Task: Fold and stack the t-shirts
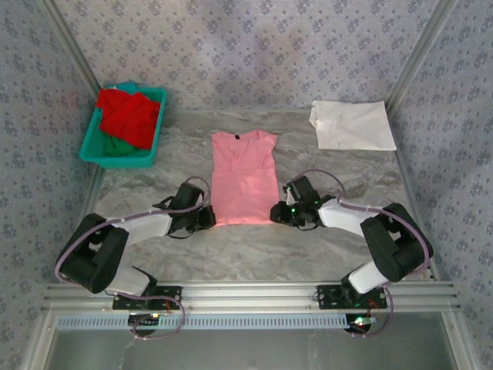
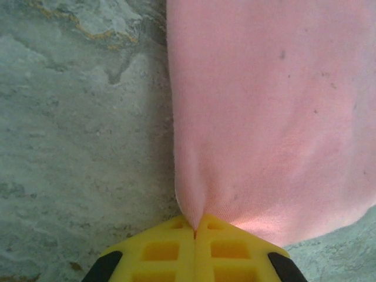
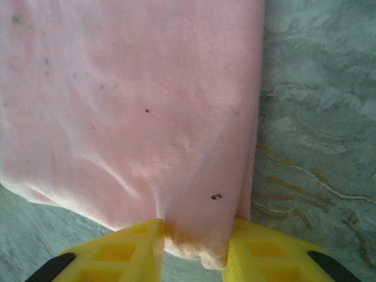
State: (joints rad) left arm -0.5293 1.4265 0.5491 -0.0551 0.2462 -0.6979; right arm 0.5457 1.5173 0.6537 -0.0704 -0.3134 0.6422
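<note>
- In the middle of the grey marbled table top (image 1: 254, 254) lies a light pink t-shirt (image 1: 243, 177) of soft cloth. It is partly folded, its lower part turned up over the rest, with its dark-edged collar toward the far wall and a folded edge toward the arm bases.
- At the near left corner of the light pink t-shirt sits the left gripper (image 1: 206, 218). In the left wrist view its yellow waffle-patterned fingers (image 2: 161, 252) are pressed together with no gap. A corner of the shirt's folded edge is pinched between their tips, and the cloth puckers to a point there.
- At the near right corner of the light pink t-shirt sits the right gripper (image 1: 279, 213). In the right wrist view its yellow fingers (image 3: 126, 249) stand narrow, with a corner of the shirt's folded edge bunched between them and touching both. Creases in the cloth run toward that spot.
- Far right of the light pink t-shirt, well apart from it, a white t-shirt (image 1: 352, 125) lies folded into a flat rectangle.
- Far left of the light pink t-shirt, a teal plastic basket (image 1: 91, 146) stands at the table's edge. A crumpled red t-shirt (image 1: 129, 116) is heaped in it, over a green cloth (image 1: 123, 146).
</note>
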